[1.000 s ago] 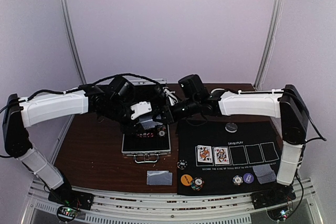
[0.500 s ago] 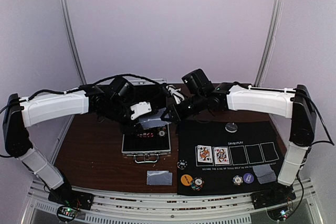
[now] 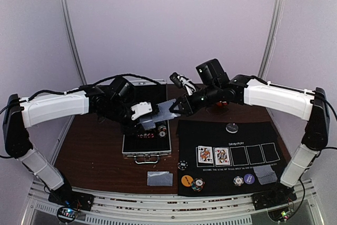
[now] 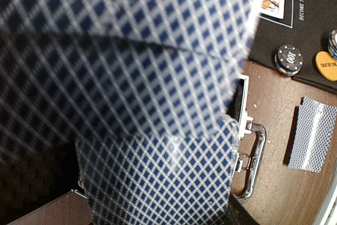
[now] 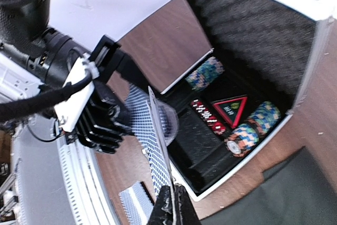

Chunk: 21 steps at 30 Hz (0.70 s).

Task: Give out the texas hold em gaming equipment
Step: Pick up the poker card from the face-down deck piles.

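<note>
The black mat (image 3: 210, 135) carries two face-up cards (image 3: 213, 155), a face-down pile (image 3: 266, 174), a chip stack (image 3: 198, 184) and an orange disc (image 3: 187, 180) toward its near edge; the open silver case (image 3: 147, 153) lies just left of it with more chips (image 5: 243, 135) inside. Above the case, the left gripper (image 3: 143, 117) is closed on a deck of checked-back cards (image 3: 154, 124). The right gripper (image 5: 171, 204) is pinched tight on the edges of two overlapping cards, held just beside the deck
</note>
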Each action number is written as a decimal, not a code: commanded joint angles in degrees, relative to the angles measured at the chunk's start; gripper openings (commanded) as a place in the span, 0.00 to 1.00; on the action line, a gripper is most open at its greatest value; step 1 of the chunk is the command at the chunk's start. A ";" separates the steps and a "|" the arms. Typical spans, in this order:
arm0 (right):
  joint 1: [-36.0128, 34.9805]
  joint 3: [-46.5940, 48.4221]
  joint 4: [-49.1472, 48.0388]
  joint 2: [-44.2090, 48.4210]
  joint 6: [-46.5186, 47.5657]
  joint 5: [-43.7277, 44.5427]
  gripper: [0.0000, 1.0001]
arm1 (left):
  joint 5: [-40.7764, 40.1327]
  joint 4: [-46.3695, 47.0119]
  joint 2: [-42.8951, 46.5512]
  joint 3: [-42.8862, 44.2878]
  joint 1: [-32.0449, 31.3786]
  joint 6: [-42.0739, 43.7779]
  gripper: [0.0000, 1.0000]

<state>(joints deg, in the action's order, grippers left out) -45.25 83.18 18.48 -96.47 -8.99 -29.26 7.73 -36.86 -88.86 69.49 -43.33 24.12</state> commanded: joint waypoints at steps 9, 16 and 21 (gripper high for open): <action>0.78 -6.58 -12.93 -0.66 -9.88 -12.69 0.00 | 2.57 3.49 0.99 -0.32 0.26 0.16 0.49; 0.48 -3.79 -17.78 -6.18 -12.32 -12.90 0.00 | 2.87 3.90 1.41 -0.40 0.26 0.78 0.49; -0.12 -1.24 -13.58 -8.60 -9.16 -11.26 0.00 | 2.86 4.05 1.32 -0.50 0.26 1.16 0.49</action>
<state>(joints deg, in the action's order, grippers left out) -44.75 78.67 3.31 -103.83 -19.94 -40.75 9.26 -35.83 -88.82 69.21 -43.31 24.21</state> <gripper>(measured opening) 0.017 0.496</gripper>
